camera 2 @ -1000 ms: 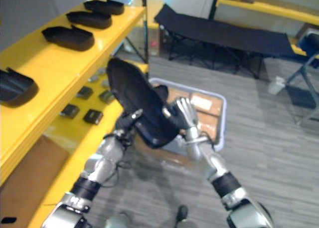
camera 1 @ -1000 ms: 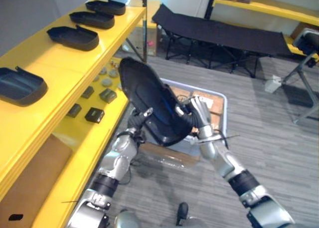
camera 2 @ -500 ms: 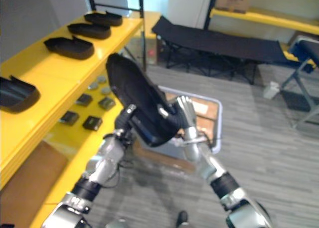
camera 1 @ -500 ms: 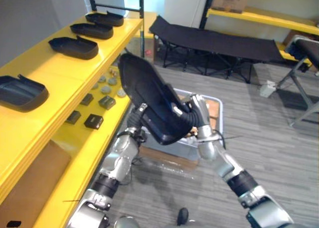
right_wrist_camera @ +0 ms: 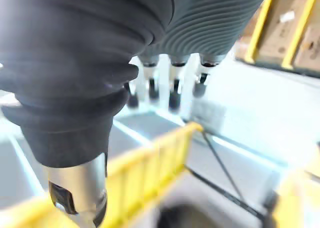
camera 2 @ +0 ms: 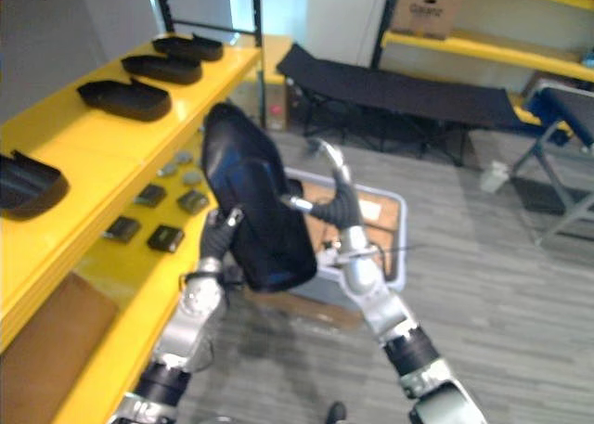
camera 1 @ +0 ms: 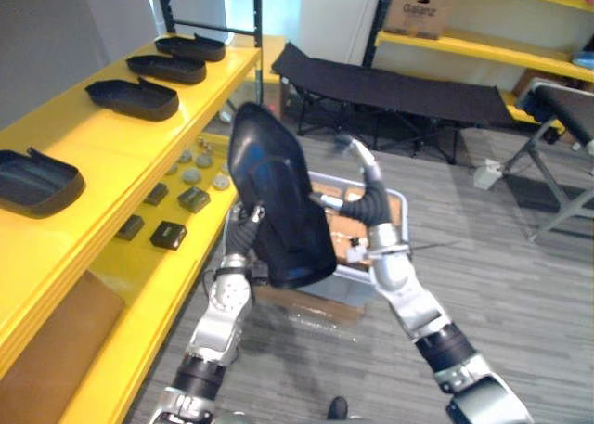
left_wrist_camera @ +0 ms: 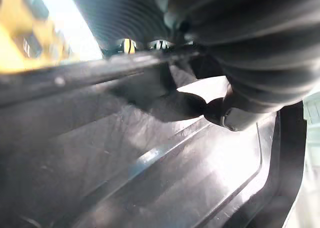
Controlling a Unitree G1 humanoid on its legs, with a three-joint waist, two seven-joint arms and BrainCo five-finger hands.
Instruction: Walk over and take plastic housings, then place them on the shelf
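Plastic housing (camera 1: pixel 278 206), black and large, is held off the floor, standing nearly on end with its upper end leaning toward the yellow shelf (camera 1: pixel 111 150). It is in the air beside the shelf's front edge, touching no tier.

Left hand (camera 1: pixel 246 238): sits at the housing's lower left edge and is mostly hidden behind it. One finger (camera 1: pixel 257 214) is hooked over onto the housing's near face. In the left wrist view the thumb tip (left_wrist_camera: pixel 235 120) presses against the housing's inner surface. This hand is gripping the part.

Right hand (camera 1: pixel 371 187): just to the right of the housing, raised, with its fingers (right_wrist_camera: pixel 172 81) curved toward the housing and held apart from the thumb. The right wrist view shows nothing between them, so the hand is wide and empty. Whether its thumb touches the housing's edge cannot be told.

Top tier: four more housings lie in a row, well apart from each other: the nearest (camera 1: pixel 37 169), the second (camera 1: pixel 133 97), the third (camera 1: pixel 167 68) and the farthest (camera 1: pixel 195 46).

Lower tier: small dark blocks (camera 1: pixel 169 235) and grey discs (camera 1: pixel 195 160).

Floor: a grey crate (camera 1: pixel 401 201) with cardboard inside lies behind the held housing. A black folding cot (camera 1: pixel 390 85) stands farther back.
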